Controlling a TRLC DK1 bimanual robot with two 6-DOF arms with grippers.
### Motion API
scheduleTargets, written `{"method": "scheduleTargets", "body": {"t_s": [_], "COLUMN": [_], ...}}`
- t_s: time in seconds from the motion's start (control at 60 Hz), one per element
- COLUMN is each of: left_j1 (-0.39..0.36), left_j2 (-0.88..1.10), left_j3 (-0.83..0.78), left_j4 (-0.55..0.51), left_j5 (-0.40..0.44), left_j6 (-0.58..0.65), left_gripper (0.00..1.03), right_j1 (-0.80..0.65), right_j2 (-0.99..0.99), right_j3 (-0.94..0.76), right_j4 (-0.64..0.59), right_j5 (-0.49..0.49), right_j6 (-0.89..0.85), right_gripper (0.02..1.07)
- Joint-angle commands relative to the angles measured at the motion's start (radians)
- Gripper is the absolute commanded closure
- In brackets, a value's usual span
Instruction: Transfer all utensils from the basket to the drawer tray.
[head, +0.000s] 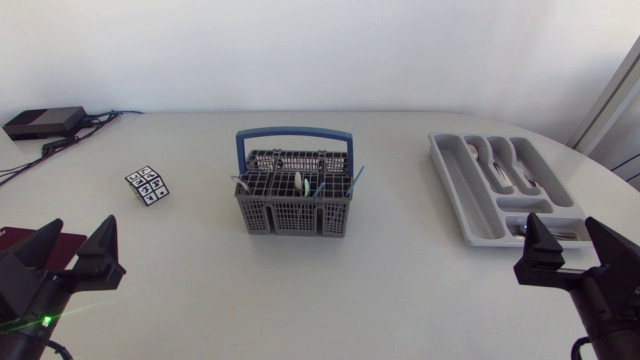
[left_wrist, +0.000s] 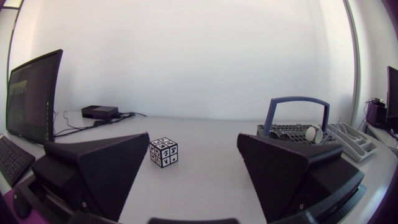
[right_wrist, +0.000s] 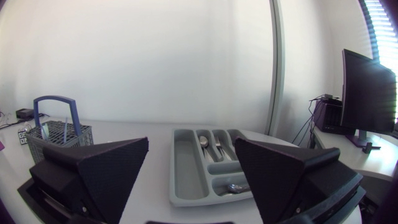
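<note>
1. our left gripper (head: 80, 238) hangs well above the near left of the table (head: 200, 290), its two wedge fingers spread wide and nothing between them.
2. our right gripper (head: 567, 238) sits at the near right, likewise released and bare, with the near end of the drawer tray (head: 468, 205) just ahead of it.
3. the basket (head: 293, 210), grey with a blue handle (head: 294, 133) standing upright, rests mid-table, well apart from both grippers.
4. utensils (head: 320, 186) stand in the basket's compartments: a white-headed piece (head: 297, 185) near the middle, and thin teal handles (head: 356, 180) leaning out on the tray side. we cannot tell how many there are in all.
5. the drawer tray lies at the right of the table, well apart from the basket. a spoon and a fork lie in its long compartments, and another metal piece (head: 520, 229) lies in the crosswise compartment at its near end.
6. a small cube (head: 148, 186) with black-and-white markers stands left of the basket, ahead of the left gripper. a flat black box (head: 45, 122) sits at the far left corner.
</note>
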Motion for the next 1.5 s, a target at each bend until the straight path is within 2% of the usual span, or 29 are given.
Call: {"method": "scheduleTargets", "body": {"t_s": [0.0, 0.35, 0.55, 0.683, 0.8, 0.933, 1.033, 1.217, 1.3, 1.4, 1.483], "left_j1": [-0.005, -0.007, -0.01, -0.033, -0.037, -0.087, -0.107, -0.189, -0.217, -0.283, -0.324], "left_j2": [-0.007, -0.009, 0.005, 0.131, 0.258, 0.392, 0.491, 0.711, 0.8, 0.852, 0.887], "left_j3": [-0.038, -0.031, 0.07, 0.165, 0.258, 0.341, 0.4, 0.559, 0.627, 0.659, 0.697], "left_j4": [-0.016, -0.013, -0.068, -0.068, -0.068, -0.074, -0.105, -0.281, -0.364, -0.393, -0.439], "left_j5": [-0.005, -0.005, -0.003, -0.005, -0.005, -0.009, -0.031, -0.075, -0.081, -0.08, -0.057], "left_j6": [-0.022, -0.024, -0.025, -0.033, -0.048, -0.087, -0.116, -0.113, -0.061, 0.041, 0.05], "left_gripper": [0.04, 0.04, 0.05, 0.05, 0.05, 0.05, 0.05, 0.06, 0.06, 0.06, 0.06], "right_j1": [-0.008, -0.002, 0.004, 0.018, 0.029, 0.064, 0.116, 0.266, 0.326, 0.375, 0.4], "right_j2": [0.005, -0.007, -0.006, 0.034, 0.148, 0.295, 0.379, 0.531, 0.614, 0.731, 0.837], "right_j3": [-0.024, -0.025, 0.013, 0.074, 0.154, 0.251, 0.317, 0.441, 0.49, 0.562, 0.619], "right_j4": [0.002, 0.007, -0.01, -0.024, -0.021, -0.033, -0.062, -0.162, -0.2, -0.24, -0.265], "right_j5": [-0.001, -0.001, -0.001, -0.001, -0.002, -0.002, 0.001, 0.008, 0.013, 0.014, 0.014], "right_j6": [-0.008, -0.008, -0.019, -0.019, -0.016, -0.011, 0.041, 0.159, 0.177, 0.189, 0.185], "right_gripper": [0.07, 0.07, 0.07, 0.07, 0.07, 0.07, 0.07, 0.07, 0.07, 0.07, 0.07]}}
